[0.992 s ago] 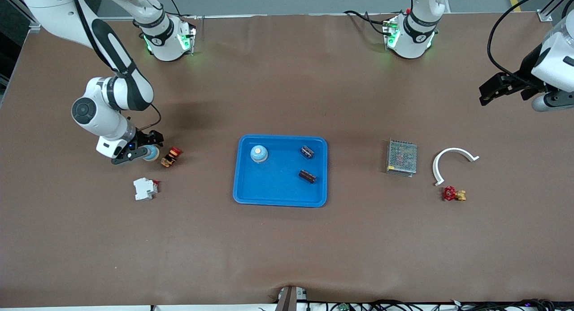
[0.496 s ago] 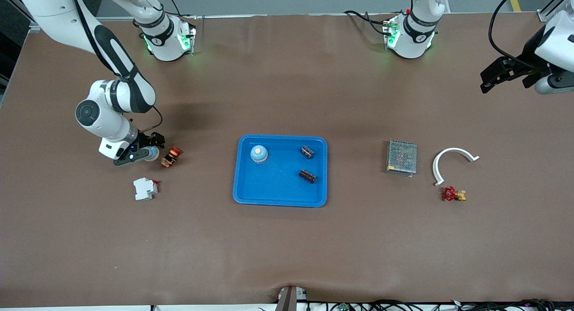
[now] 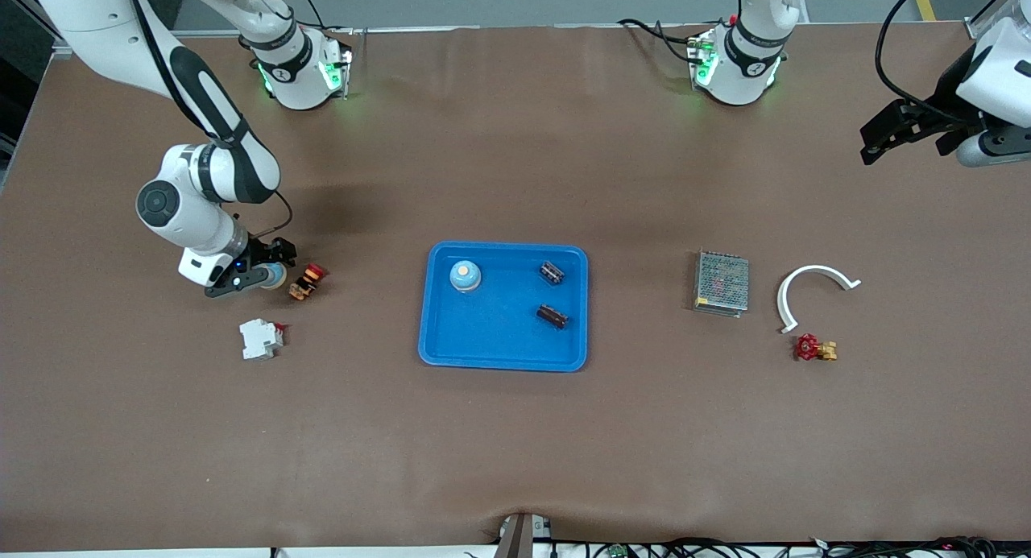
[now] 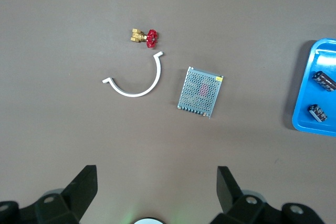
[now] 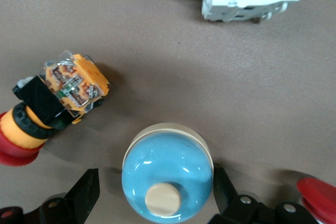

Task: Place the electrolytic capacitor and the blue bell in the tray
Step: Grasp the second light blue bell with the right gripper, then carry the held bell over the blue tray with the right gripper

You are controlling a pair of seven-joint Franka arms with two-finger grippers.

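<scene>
Bell (image 5: 167,174), smooth, domed and probably slippery, sits low in the right wrist frame between the spread, closing fingers (image 5: 84,192) of the right gripper (image 5: 156,195), which should pinch its wide base, while the left gripper (image 4: 156,192) waits with fingers spread.

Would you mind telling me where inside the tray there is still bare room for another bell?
The tray is bare along its rim nearest the front camera and through its middle, between the blue bell and the two capacitors. The corner by that bell and the capacitors' side are crowded.
</scene>
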